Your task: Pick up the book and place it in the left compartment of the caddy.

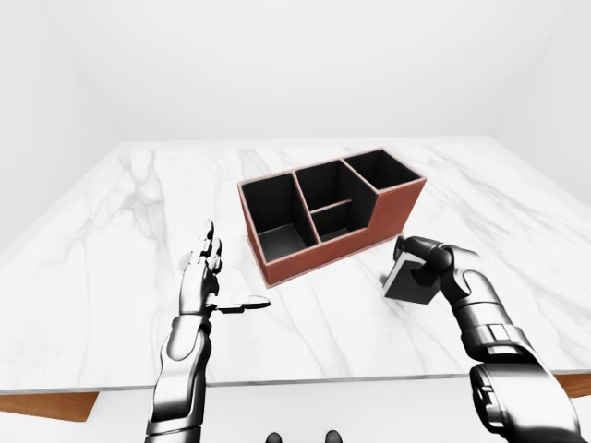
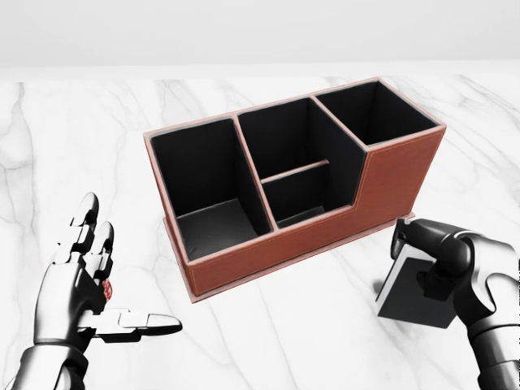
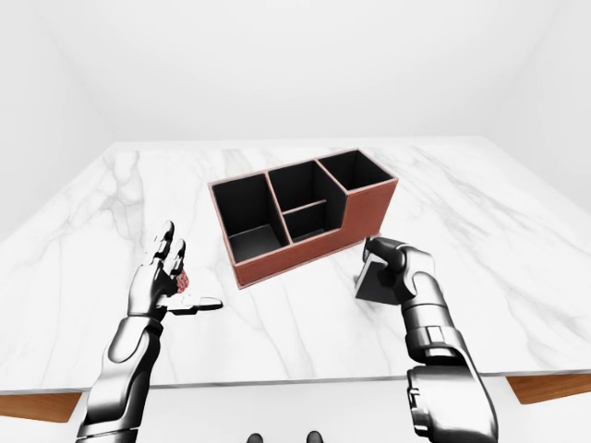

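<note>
A small dark book with a white page edge [image 2: 410,291] is gripped in my right hand [image 2: 431,262], tilted, at the head view's lower right, beside the caddy's right end. The reddish-brown caddy [image 2: 321,231] stands on the marble table with black compartments; its left compartment [image 2: 207,183] holds nothing. My left hand [image 2: 101,296] is open, fingers spread, thumb out, at the lower left, apart from the caddy.
The white marble table [image 1: 111,240] stretches wide around the caddy. Its near edge [image 1: 277,380] runs just below my hands in the left-eye view. White walls stand behind the table.
</note>
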Available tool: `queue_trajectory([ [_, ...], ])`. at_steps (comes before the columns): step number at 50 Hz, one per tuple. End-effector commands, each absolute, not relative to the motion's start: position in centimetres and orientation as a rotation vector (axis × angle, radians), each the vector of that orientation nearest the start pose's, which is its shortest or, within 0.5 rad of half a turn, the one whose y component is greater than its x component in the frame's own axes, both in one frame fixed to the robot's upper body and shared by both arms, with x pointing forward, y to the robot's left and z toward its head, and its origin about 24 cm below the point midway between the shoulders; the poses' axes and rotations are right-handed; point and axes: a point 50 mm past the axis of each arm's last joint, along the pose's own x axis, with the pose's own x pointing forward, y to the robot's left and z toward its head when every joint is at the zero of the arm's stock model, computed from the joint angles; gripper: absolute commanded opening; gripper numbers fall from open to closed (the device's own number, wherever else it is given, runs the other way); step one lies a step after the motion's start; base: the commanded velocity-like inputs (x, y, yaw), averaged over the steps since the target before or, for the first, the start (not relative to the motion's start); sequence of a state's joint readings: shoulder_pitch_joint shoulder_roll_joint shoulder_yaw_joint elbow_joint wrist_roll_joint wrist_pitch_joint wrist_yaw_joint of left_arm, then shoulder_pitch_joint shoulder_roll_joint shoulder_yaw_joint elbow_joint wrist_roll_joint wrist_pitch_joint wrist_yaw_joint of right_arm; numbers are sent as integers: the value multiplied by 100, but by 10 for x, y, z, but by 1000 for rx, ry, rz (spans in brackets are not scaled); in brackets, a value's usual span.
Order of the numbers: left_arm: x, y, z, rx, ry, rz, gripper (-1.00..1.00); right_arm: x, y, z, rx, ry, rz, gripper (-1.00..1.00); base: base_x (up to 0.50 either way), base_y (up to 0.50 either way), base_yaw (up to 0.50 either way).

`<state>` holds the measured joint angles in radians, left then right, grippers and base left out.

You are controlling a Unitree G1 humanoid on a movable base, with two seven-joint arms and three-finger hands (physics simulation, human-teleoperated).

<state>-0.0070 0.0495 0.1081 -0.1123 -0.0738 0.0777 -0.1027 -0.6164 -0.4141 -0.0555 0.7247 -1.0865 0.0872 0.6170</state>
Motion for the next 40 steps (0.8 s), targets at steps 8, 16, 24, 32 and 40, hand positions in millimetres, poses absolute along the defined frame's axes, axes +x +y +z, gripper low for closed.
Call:
queue_trajectory([
  [8, 253, 179, 65, -18, -51, -2, 100, 354, -238, 104, -1322, 503, 334, -100, 0, 0, 0],
  [16, 251, 181, 70, -23, -69, -1, 100, 345, -217, 168, -1390, 205, 187, -100, 0, 0, 0],
  [24, 250, 181, 70, -22, -70, -3, 100, 331, -189, 213, -1412, -44, 112, -100, 0, 0, 0],
  [32, 246, 187, 74, -23, -90, 9, 100, 339, -151, 230, -1341, -174, 189, -100, 0, 0, 0],
  [40, 243, 200, 76, -21, -98, 65, 100, 361, -128, 218, -1224, -139, 353, -100, 0, 0, 0],
])
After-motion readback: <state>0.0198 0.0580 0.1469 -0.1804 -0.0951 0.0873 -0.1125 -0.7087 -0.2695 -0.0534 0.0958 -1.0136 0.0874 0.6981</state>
